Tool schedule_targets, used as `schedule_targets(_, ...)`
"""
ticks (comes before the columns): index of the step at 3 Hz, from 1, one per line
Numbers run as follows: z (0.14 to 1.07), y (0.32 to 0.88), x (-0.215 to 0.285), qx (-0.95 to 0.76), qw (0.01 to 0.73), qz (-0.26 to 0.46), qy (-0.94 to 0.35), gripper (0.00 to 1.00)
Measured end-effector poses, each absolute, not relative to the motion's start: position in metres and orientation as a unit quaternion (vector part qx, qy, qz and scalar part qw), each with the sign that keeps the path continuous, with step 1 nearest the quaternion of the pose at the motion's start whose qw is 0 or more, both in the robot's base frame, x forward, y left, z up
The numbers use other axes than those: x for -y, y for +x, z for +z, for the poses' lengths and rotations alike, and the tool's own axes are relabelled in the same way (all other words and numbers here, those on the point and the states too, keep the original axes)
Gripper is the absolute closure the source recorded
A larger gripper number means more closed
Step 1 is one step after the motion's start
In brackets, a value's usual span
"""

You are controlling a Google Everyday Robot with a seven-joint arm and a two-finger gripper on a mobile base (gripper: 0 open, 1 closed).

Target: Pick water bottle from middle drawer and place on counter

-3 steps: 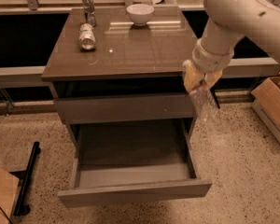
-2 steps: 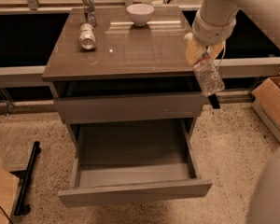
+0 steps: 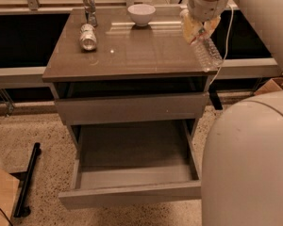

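Hovering over the table's (image 3: 127, 55) right edge, your gripper (image 3: 197, 29) pinching the water bottle (image 3: 208, 54) near its top, bottle slanting down across that edge, middle drawer (image 3: 132, 175) pulled open below the table, white bowl (image 3: 141, 14) at the table's back.

Pretty dim, warm light; glare on the glossy counter (image 3: 141, 55), deep shadow under it. Gripper (image 3: 198, 28) at its right edge, clutching the water bottle (image 3: 208, 54).
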State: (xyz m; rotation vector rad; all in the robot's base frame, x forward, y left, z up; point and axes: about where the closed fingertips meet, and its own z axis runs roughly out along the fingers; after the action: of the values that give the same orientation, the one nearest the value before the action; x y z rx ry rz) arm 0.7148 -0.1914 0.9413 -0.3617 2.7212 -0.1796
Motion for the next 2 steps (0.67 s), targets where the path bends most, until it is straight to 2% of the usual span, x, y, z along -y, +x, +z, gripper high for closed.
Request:
schedule_targets(1,0.942,0.717,0.19,-0.97,0.197,-0.062,-0.129,1.0)
schedule_targets(2,0.945,0.741,0.177,-0.962,0.237,-0.045,-0.128,1.0)
